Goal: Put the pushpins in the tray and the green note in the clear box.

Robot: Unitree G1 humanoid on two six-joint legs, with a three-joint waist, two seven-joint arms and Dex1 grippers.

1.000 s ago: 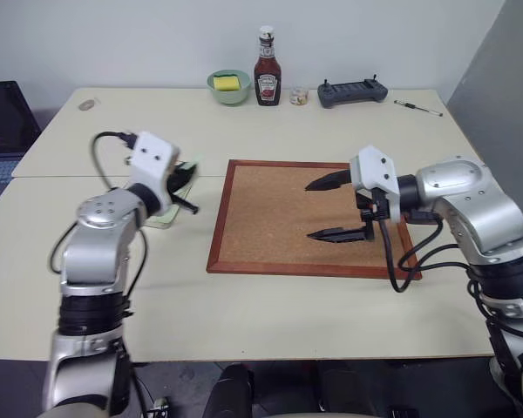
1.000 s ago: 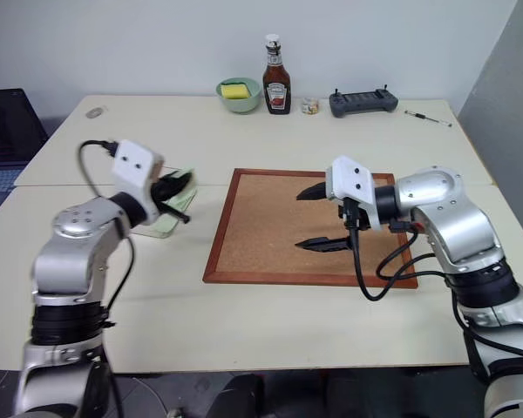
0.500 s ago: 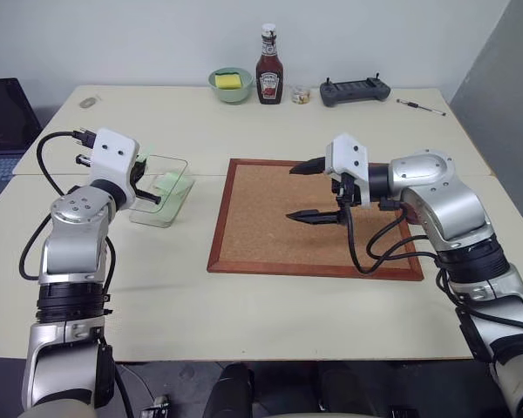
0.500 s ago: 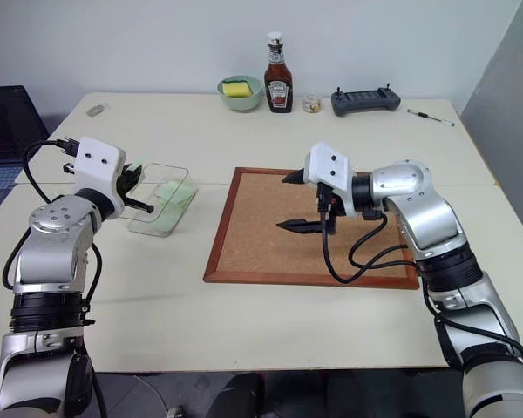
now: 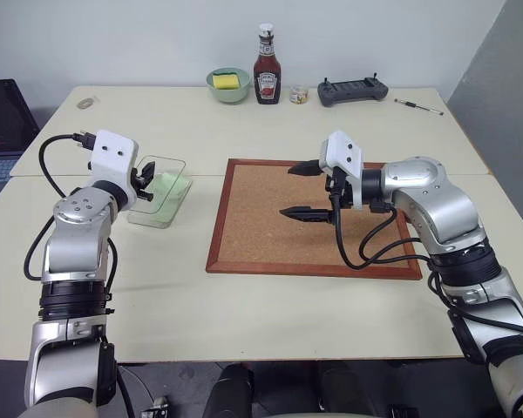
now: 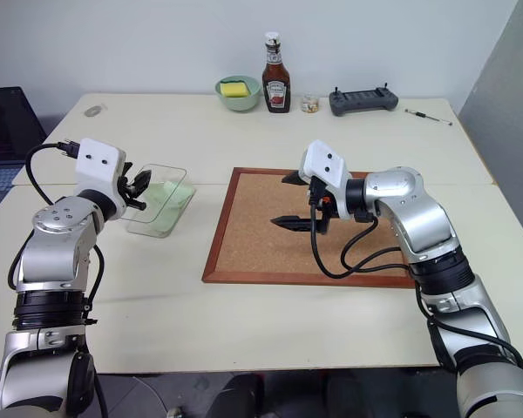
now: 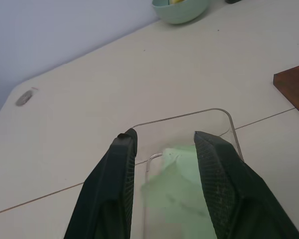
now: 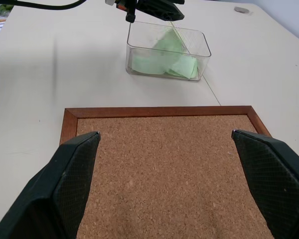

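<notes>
On the pale worktop (image 5: 270, 305) nearest me lies the wood-framed corkboard (image 5: 270, 244), and my right end effector (image 5: 301, 191) hangs over its middle, released, fingers spread wide with nothing between them, pointing across toward my left; I see no pin on the cork from the right wrist view; to the left of the board, apart from its frame, stands the clear box (image 5: 161, 191), and the green note (image 7: 182, 186) lies inside it, crumpled against the floor and one wall, plainly pale green through the plastic; my left end effector (image 6: 139, 185) sits at the box's left side, its two black fingers (image 7: 114, 189) parted and pointing nearly level above it, gripping nothing that I can make out; farther back, near the wall, I have a pale green bowl (image 5: 228, 86) with a yellow sponge (image 5: 227, 82) in it, a ketchup bottle (image 5: 267, 66) beside it, then a small jar (image 5: 299, 94), a dark handheld controller (image 5: 353, 90) and a pen (image 5: 418, 107) toward the right corner; a small round object (image 5: 86, 104) rests at the far left corner.
</notes>
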